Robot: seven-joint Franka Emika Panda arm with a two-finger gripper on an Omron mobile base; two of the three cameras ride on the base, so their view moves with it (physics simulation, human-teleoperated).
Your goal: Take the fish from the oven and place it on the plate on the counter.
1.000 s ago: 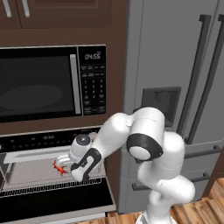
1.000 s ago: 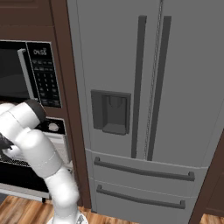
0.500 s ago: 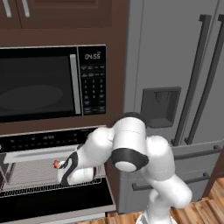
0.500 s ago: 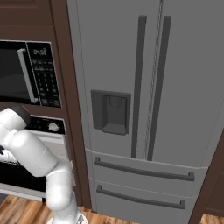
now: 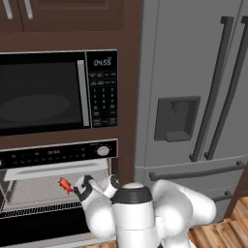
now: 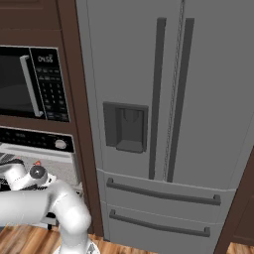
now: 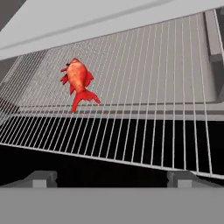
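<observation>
Red-orange against pale grey wire, the fish (image 7: 78, 83) lies flat on the oven rack (image 7: 144, 109), near the middle of the rack's width and well back from its front edge. In the hand view its tail fans toward the camera and its head points deeper into the oven (image 5: 53, 189).

The oven is open, its cavity showing below a black control strip with a white round knob (image 5: 102, 150). Directly above sits a black microwave (image 5: 58, 92) with a keypad and a lit clock. To the right, past a dark brown wooden panel, stands a tall grey refrigerator (image 6: 163, 124) with a dispenser recess and long vertical handles.

The white arm (image 5: 145, 213) rises in front of the oven and bends left, its dark-jointed wrist reaching into the oven opening. In the left base view the end effector (image 5: 80, 189) sits just right of the fish, near but apart from it. Nothing lies between them on the rack.

In the hand view the two grey finger tips (image 7: 41, 178) stand at the bottom, far apart, with nothing between them: the end effector is spread wide and holds nothing. The fish lies ahead of them and to the left.
</observation>
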